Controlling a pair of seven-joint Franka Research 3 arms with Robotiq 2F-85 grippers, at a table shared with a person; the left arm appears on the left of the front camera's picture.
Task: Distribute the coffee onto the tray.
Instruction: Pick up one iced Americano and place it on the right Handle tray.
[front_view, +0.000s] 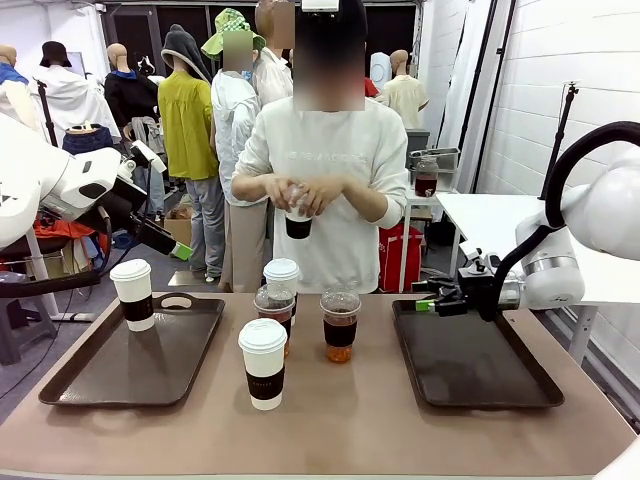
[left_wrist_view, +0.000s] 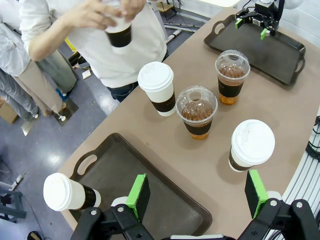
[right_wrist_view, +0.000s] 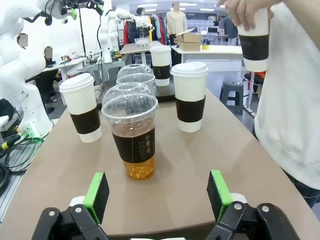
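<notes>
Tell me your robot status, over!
Left gripper, right gripper open, empty. One white cup on left tray; two white cups, two clear cups mid-table. Person's hands hold sixth cup, far side.

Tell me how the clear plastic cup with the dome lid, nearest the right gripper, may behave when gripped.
The clear dome-lidded plastic cup looks well filled with amber drink, so probably weighty, and may slosh. Its thin wall could buckle if squeezed hard; the dark sleeve likely grips better. Narrow-based and tall, it might tip if pushed high.
</notes>
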